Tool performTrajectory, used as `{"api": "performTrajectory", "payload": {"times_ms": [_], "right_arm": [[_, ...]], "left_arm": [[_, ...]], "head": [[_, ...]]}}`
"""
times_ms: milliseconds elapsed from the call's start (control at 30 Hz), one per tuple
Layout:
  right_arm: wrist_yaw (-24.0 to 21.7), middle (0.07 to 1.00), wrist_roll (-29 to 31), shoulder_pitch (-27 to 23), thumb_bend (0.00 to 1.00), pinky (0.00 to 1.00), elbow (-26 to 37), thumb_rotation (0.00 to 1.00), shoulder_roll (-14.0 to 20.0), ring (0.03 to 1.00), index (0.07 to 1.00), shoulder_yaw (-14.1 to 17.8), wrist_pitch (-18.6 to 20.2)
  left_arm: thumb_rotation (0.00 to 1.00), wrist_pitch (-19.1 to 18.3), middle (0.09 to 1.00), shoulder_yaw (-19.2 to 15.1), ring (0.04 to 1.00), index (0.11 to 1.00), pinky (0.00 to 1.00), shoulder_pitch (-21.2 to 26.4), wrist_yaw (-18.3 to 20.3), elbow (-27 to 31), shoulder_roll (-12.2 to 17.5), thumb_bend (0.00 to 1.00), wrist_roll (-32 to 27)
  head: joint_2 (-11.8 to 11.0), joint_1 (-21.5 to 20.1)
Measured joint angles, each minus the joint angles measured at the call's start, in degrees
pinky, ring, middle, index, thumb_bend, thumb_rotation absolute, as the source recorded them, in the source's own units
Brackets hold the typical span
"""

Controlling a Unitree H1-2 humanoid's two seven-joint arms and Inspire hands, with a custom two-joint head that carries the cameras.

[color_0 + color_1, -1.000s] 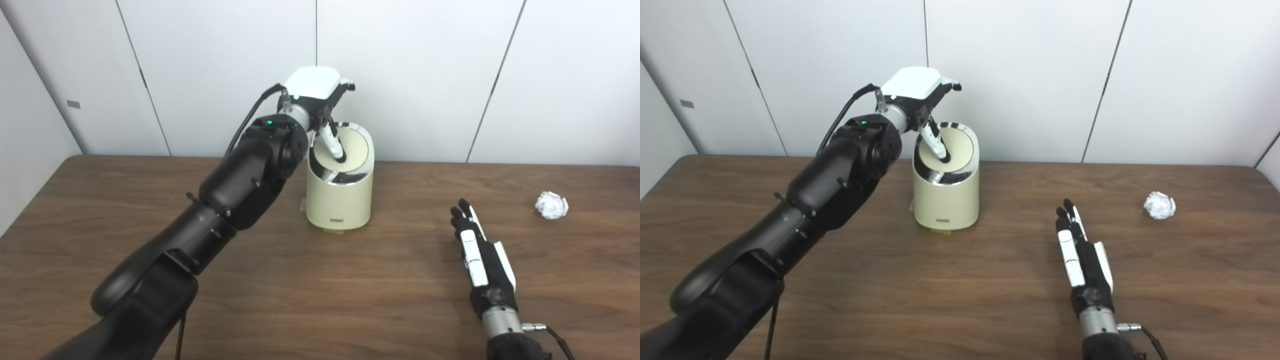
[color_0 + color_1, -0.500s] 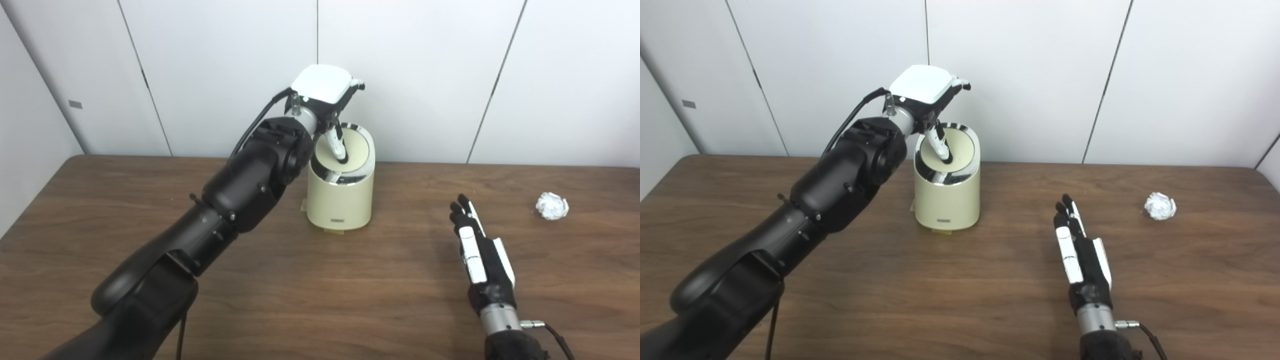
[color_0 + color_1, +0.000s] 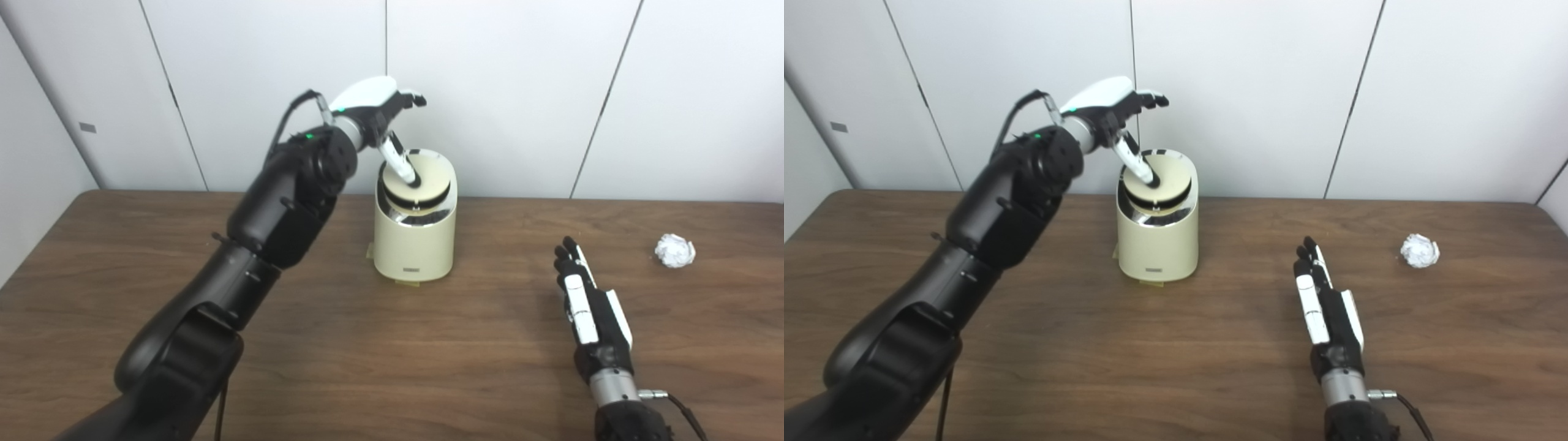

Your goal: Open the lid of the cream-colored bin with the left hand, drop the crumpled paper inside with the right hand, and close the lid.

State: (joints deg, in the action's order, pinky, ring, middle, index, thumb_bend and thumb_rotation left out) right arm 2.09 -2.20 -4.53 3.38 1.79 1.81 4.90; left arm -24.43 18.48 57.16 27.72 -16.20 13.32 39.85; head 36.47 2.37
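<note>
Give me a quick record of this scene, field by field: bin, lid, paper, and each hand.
bin: cream, upright on the table, near the wall
lid: round, with a dark gap showing beneath its front edge
left hand: above the bin, one finger pressing on the lid
right hand: open, raised above the table, holding nothing
paper: crumpled, on the table, beyond the right hand

Can't see inside the bin [image 3: 415, 245], there's just a dark gap under the raised lid [image 3: 422, 177]. The small label on its front is too tiny to read. Both arms run off the bottom edge, and the worktop [image 3: 392, 343] gets cut off left, right and bottom.
</note>
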Motion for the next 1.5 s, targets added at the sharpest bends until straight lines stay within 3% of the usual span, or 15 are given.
{"api": "performTrajectory", "payload": {"times_ms": [167,233,300,367,467,500,533,600,700,767,833,1000,1100,1333,1500], "right_arm": [[-0.01,0.961,0.2,0.07,0.49,0.99,-0.02,0.95,0.14,0.961,0.989,0.09,-0.01],[-0.14,0.964,0.42,0.08,0.48,1.0,0.0,0.96,0.12,0.963,0.994,0.04,-0.01],[-0.21,0.962,0.6,0.16,0.49,0.99,0.01,0.95,0.14,0.96,0.992,0.03,-0.01],[-0.2,0.96,0.63,0.22,0.49,0.99,0.04,0.94,0.13,0.959,0.991,0.0,-0.01],[-0.17,0.959,0.6,0.33,0.48,0.99,0.17,0.94,0.07,0.956,0.986,-0.04,0.0],[-0.17,0.96,0.62,0.41,0.49,0.99,0.2,0.94,0.08,0.958,0.982,-0.02,0.02],[-0.16,0.96,0.65,0.48,0.49,0.99,0.25,0.93,0.05,0.958,0.982,-0.01,0.07],[-0.14,0.959,0.68,0.79,0.48,0.98,0.7,0.92,0.04,0.957,0.976,0.02,0.24],[-0.22,0.961,0.74,1.37,0.47,0.97,2.16,0.93,0.03,0.959,0.975,-0.02,0.6],[-0.32,0.957,0.71,1.46,0.47,0.96,2.51,0.94,0.24,0.953,0.972,-0.05,0.76],[-0.39,0.955,0.73,1.4,0.48,0.97,2.53,0.93,0.44,0.951,0.97,-0.07,1.17],[-0.48,0.961,1.33,1.14,0.49,0.98,2.55,0.91,0.39,0.956,0.964,-0.01,1.54],[-0.36,0.959,2.06,0.85,0.49,0.99,2.56,0.89,0.31,0.957,0.957,0.43,1.82],[0.47,0.935,0.99,-0.93,0.54,0.92,3.41,0.85,0.51,0.918,0.941,0.9,3.21],[-0.33,0.941,1.93,-2.85,0.56,0.9,3.97,0.61,1.68,0.917,0.925,1.52,4.42]], "left_arm": [[0.0,-2.02,0.91,-6.03,0.903,0.913,0.86,0.35,1.83,3.01,0.86,0.82,-5.69],[0.04,-2.23,0.888,-8.83,0.882,0.897,0.84,-0.31,2.01,4.07,0.82,0.8,-7.25],[0.06,-2.24,0.889,-11.13,0.875,0.895,0.82,-1.84,1.87,6.28,0.82,0.77,-8.67],[0.02,-2.24,0.884,-12.38,0.874,0.894,0.83,-3.94,1.89,8.1,1.23,0.76,-10.31],[0.01,-2.23,0.878,-14.52,0.879,0.891,0.84,-9.45,2.07,11.1,2.04,0.73,-12.53],[0.05,-2.22,0.858,-15.27,0.842,0.871,0.78,-11.46,1.8,11.62,2.24,0.65,-13.4],[0.06,-2.0,0.855,-15.71,0.838,0.868,0.77,-14.27,0.78,12.34,2.62,0.65,-14.32],[0.12,-0.07,0.845,-15.63,0.824,0.86,0.76,-19.13,-2.77,13.17,2.94,0.53,-14.36],[0.2,6.06,0.86,-15.76,0.826,0.872,0.74,-28.27,-9.37,15.71,2.3,0.41,-15.04],[0.3,7.32,0.874,-16.71,0.841,0.889,0.76,-33.78,-12.15,18.33,0.03,0.38,-16.94],[0.52,7.79,0.896,-17.4,0.874,0.925,0.83,-38.73,-14.19,21.43,-3.11,0.36,-19.3],[0.88,10.38,0.944,-18.9,0.9,0.994,0.86,-44.06,-19.13,24.07,-9.9,0.43,-24.57],[0.98,12.76,0.954,-18.8,0.916,1.0,0.89,-44.75,-21.52,24.94,-11.85,0.46,-25.73],[1.0,13.83,0.958,-19.67,0.95,1.0,0.94,-49.19,-24.76,25.19,-13.35,0.54,-28.49],[1.0,13.72,0.961,-19.41,0.951,1.0,0.95,-50.59,-25.68,25.76,-13.5,0.55,-28.96]], "head": [[-0.09,0.35],[0.09,0.26],[0.17,0.26],[0.26,0.26],[0.44,0.26],[0.27,0.52],[0.26,0.53],[-0.18,0.35],[-0.35,0.17],[-0.35,0.09],[-0.53,0.09],[-0.35,0.26],[-0.44,0.18],[-0.09,-0.62],[-0.18,-0.35]]}}
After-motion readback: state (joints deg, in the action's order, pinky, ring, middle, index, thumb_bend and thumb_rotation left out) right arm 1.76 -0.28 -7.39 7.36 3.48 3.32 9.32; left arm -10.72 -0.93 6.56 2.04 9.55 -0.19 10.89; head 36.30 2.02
